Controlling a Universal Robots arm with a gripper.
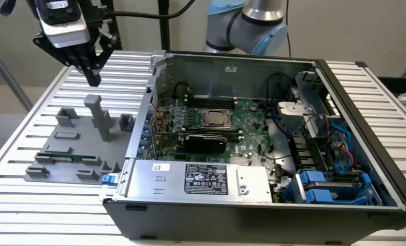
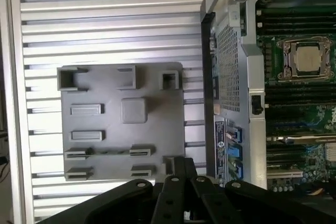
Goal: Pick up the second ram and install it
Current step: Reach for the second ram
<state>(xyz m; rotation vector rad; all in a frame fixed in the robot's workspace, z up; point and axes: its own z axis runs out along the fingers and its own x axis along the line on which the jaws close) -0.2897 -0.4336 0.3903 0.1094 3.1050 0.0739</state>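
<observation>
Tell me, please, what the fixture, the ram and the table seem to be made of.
Fixture: probably plastic, matte. It is a uniform dull grey with moulded-looking blocks.
Ram: a thin green circuit board with small dark chips, lying in the fixture.
Table: likely aluminium. Its slats are pale, silvery and ribbed, with a soft sheen.

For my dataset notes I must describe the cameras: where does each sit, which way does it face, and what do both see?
Exterior view: off the arm, high, looking down obliquely at the open computer case and grey fixture; arm and gripper show.
Wrist view: on the wrist, looking straight down at the fixture; the gripper shows here too.
Shared: fixture, the second ram, processor socket.
</observation>
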